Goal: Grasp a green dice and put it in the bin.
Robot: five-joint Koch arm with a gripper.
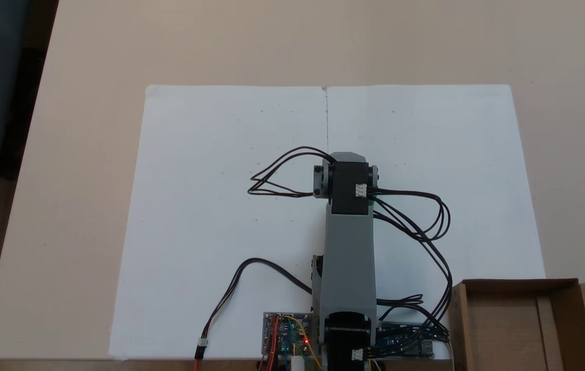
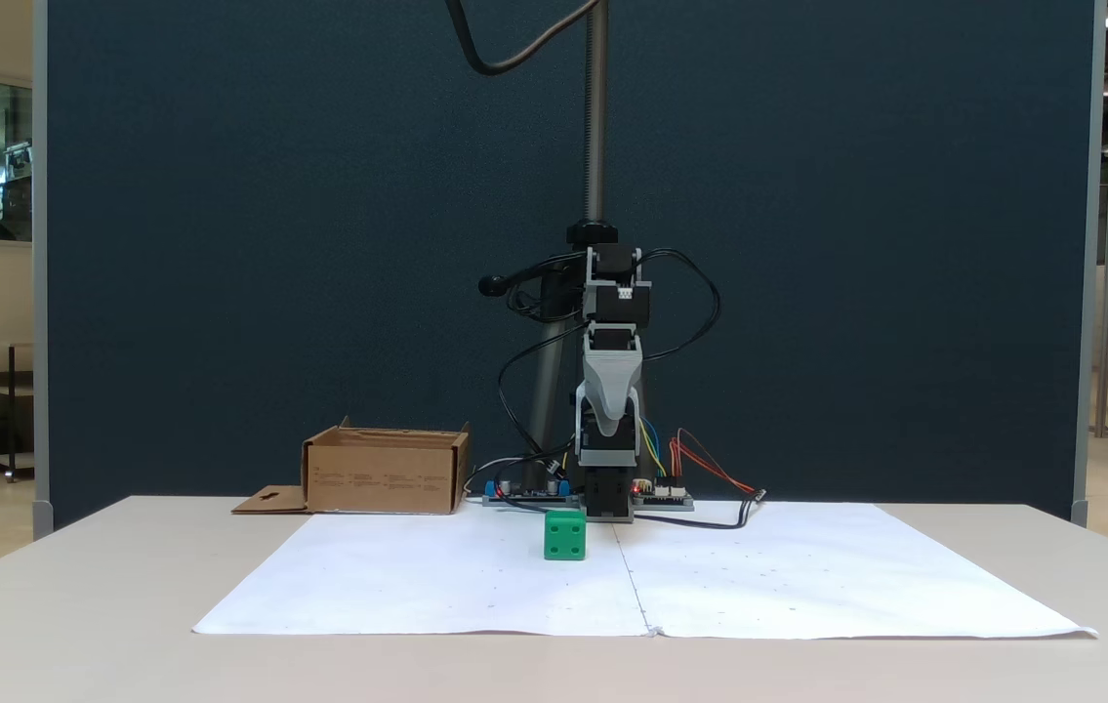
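Arm folded upright over its base, presumably parked at rest; fingers tucked downward, cannot tell whether released or clenched; green dice sits on white paper just in front of the arm, free to approach; bin well aside of the arm, opening upward.

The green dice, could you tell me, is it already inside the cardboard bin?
No, the green dice sits on the white paper, well apart from the bin.

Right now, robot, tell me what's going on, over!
Gripper folded at arm, jaws unreadable. Dice untouched on paper, in front of base. Bin at table's back edge. Nothing blocking.
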